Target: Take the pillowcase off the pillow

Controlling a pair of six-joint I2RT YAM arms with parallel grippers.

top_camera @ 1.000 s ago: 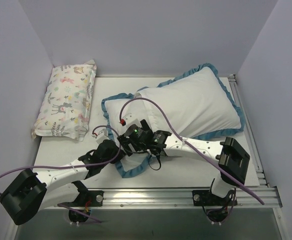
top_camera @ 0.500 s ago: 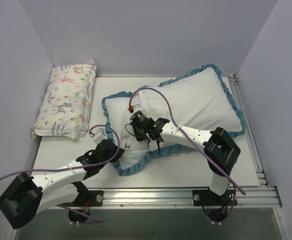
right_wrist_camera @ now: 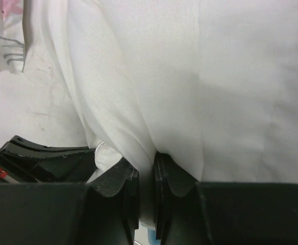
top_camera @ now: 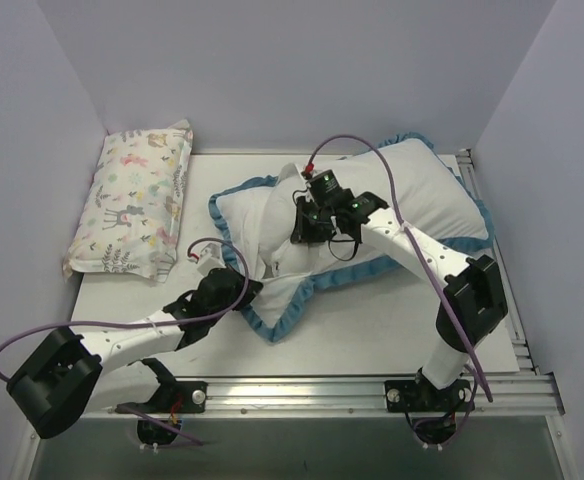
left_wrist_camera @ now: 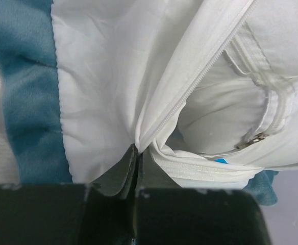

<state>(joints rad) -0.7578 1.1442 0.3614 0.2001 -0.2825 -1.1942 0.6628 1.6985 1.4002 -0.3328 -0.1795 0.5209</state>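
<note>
The right pincer (right_wrist_camera: 145, 176) is pressed onto a white fold, likely the pillow (left_wrist_camera: 215, 117), and has just hauled it away from the left pincer (left_wrist_camera: 136, 161), clamped on the pillowcase (left_wrist_camera: 26, 102) by its zipper mouth. Extraction is starting, but the pillow mostly sits inside, mid-counter (top_camera: 392, 330). The printed pillow (top_camera: 132, 200) lies well apart, and a purple cable (top_camera: 372, 145) loops overhead.

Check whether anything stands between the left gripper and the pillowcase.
Nothing visible does. The left gripper has its jaws shut directly on the pillowcase, pinching its white fabric beside the open zipper.
</note>
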